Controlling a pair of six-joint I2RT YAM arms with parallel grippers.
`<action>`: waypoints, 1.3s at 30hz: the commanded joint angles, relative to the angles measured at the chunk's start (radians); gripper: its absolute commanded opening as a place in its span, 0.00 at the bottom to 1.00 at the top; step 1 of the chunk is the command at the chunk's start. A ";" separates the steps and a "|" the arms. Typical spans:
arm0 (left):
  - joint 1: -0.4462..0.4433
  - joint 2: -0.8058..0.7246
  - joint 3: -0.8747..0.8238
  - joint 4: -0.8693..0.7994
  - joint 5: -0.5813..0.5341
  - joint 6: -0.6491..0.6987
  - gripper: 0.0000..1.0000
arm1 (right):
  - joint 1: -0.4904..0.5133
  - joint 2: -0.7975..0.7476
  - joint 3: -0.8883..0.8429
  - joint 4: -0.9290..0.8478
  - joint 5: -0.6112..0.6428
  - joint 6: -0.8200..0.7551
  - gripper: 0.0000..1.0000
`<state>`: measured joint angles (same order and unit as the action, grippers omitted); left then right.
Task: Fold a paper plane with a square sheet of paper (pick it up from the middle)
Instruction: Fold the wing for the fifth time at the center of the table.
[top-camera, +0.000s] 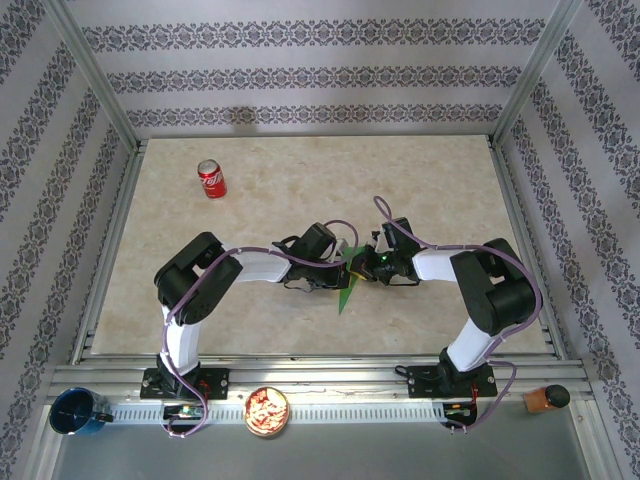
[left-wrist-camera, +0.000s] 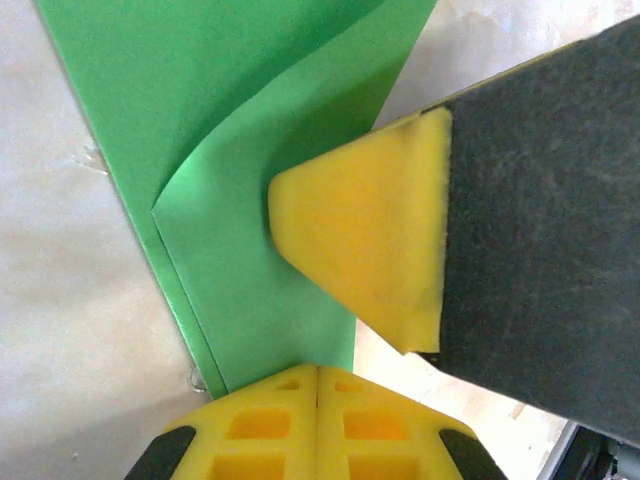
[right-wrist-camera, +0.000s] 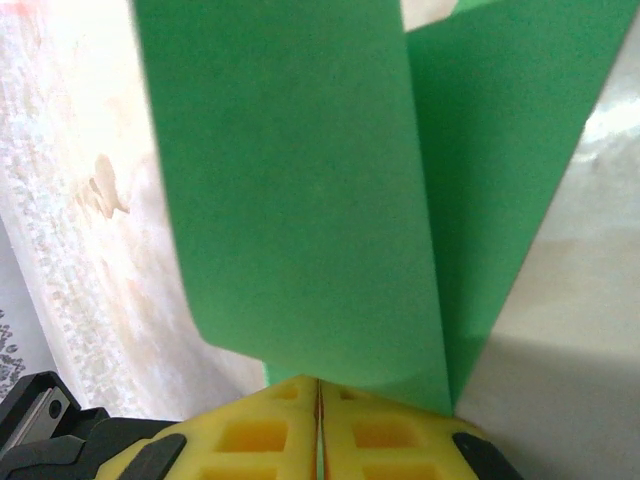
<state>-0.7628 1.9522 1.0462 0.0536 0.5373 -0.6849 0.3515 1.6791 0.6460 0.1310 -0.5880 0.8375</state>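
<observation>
The green sheet of paper (top-camera: 346, 292) lies folded near the middle of the table, its pointed tip toward the near edge. Both grippers meet over its far end. My left gripper (top-camera: 344, 270) is shut; in the left wrist view its tips (left-wrist-camera: 318, 372) rest at the edge of the paper (left-wrist-camera: 270, 120) with nothing between them. One yellow fingertip (left-wrist-camera: 360, 250) of the right gripper sits on the paper, where a flap curls upward. My right gripper (right-wrist-camera: 319, 385) is slightly open at that raised flap of paper (right-wrist-camera: 300, 180), with a thin green sliver showing between its jaws.
A red soda can (top-camera: 211, 179) stands at the far left of the table. On the near rail sit a blue cup (top-camera: 78, 412), a bowl of snacks (top-camera: 267, 410) and a brown object (top-camera: 545, 398). Metal frame posts and patterned walls enclose the table.
</observation>
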 joint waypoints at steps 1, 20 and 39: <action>0.005 -0.008 -0.077 -0.122 -0.050 0.074 0.00 | 0.003 -0.067 0.005 -0.070 0.039 -0.002 0.15; 0.064 -0.080 -0.230 -0.118 -0.004 0.176 0.00 | 0.104 -0.041 0.029 -0.070 0.016 -0.094 0.06; 0.069 -0.045 -0.220 -0.203 -0.014 0.237 0.00 | 0.033 0.042 0.076 -0.050 0.109 -0.071 0.07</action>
<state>-0.7109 1.8412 0.8772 0.0673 0.6167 -0.4919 0.4248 1.7000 0.6987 0.0677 -0.5678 0.7601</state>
